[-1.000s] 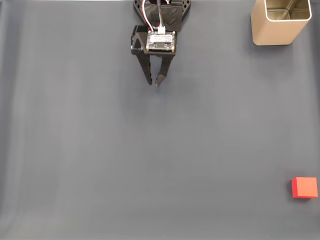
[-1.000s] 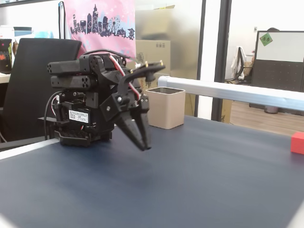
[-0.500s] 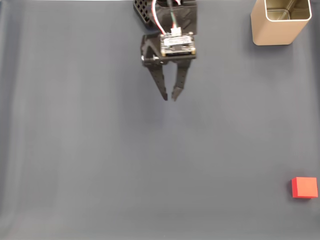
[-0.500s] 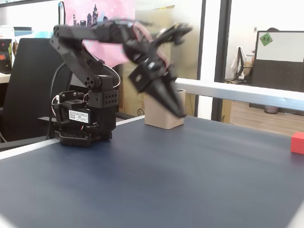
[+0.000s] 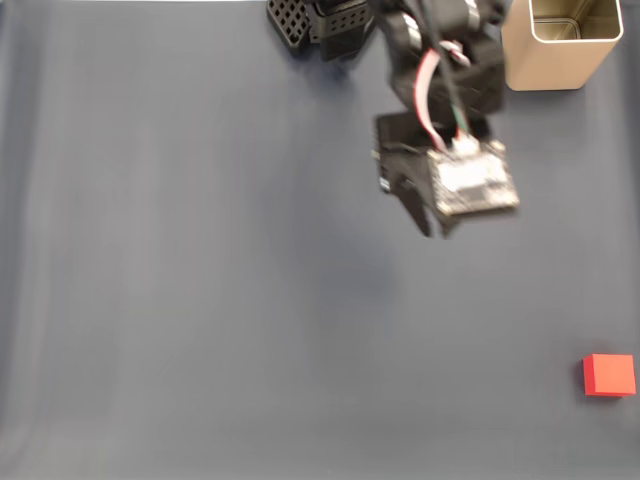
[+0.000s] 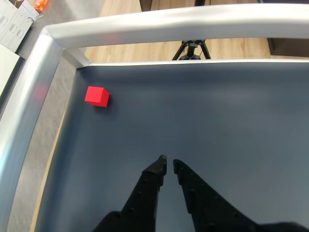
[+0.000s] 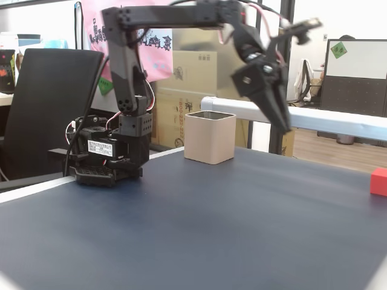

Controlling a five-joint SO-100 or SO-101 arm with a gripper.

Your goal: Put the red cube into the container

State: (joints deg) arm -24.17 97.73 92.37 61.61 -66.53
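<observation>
Dark blue-grey matting covered the table [image 5: 180, 300], the largest thing to be seen, and an aluminium rail [image 6: 159, 24] was set along its far edge in the wrist view. The black arm [image 7: 130, 66] was raised and stretched out above the mat. The container [image 7: 209, 137], a beige tin, was placed upright near the arm's base; in a fixed view from above its top [image 5: 560, 45] was cut off by the frame edge. The gripper [image 6: 168, 165] was held in the air, its 2 fingers nearly closed with a thin gap between them and nothing grasped. The red cube [image 5: 609, 375] was left on the mat, well apart from both tin and gripper, near a corner of the table [image 6: 97, 96]. None of the task was judged done: reaching, grasping, carrying and dropping all remained. In the fixed views the gripper was blurred and its fingertips were hard to make out.
</observation>
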